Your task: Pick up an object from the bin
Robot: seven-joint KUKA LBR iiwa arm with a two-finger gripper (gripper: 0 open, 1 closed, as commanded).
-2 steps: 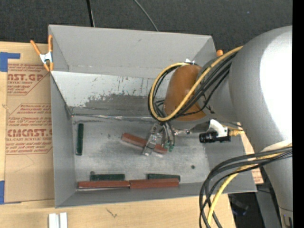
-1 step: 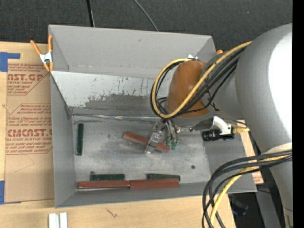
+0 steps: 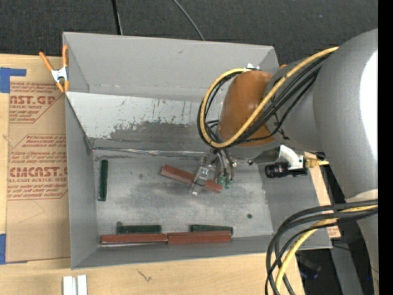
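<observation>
Down low with the gripper, right at the right end of a red-brown bar lying slantwise on the floor of the bin, right of centre. Cannot tell how far open, nor whether clamped on that bar. Further out: one dark green bar along the left wall, more green and red-brown bars lined against the front wall.

Reddish-brown flat bar, long and narrow, lying flat near the middle of the bin's grey floor, slanting from upper left to lower right, right end partly hidden under the gripper
</observation>
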